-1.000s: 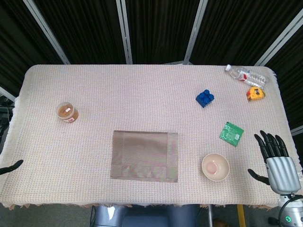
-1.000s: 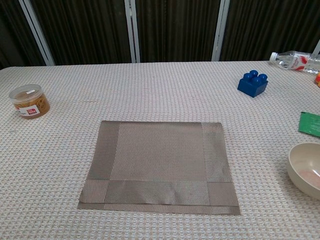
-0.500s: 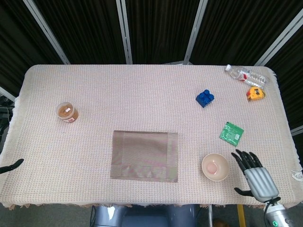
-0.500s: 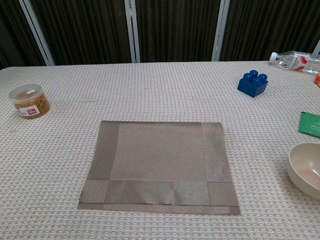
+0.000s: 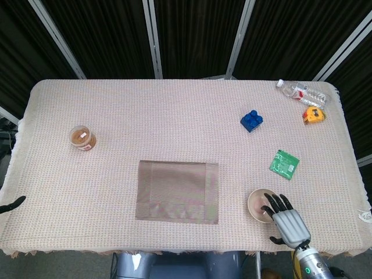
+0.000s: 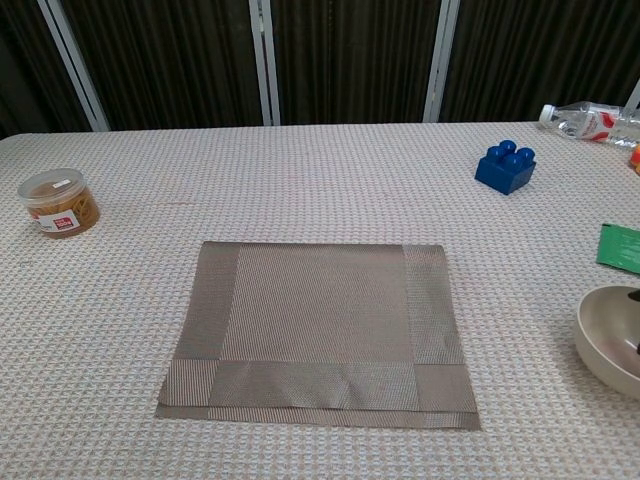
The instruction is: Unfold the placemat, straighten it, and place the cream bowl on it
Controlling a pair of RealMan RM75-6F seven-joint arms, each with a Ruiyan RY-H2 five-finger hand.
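Placemat lies flat near the front edge of the tabletop, a little left of centre, its sides square to that edge; a doubled band along its front edge suggests it is still folded. The cream bowl stands toward the front right corner, apart from the placemat with bare cloth between them. The right hand is at the bowl's right rim, fingers spread and reaching over the rim, holding nothing that I can see. The left hand shows only as dark fingertips past the left edge; how it is set cannot be told. A green packet lies just behind the bowl, and a jar stands toward the left edge. Wide open cloth stretches behind the placemat.
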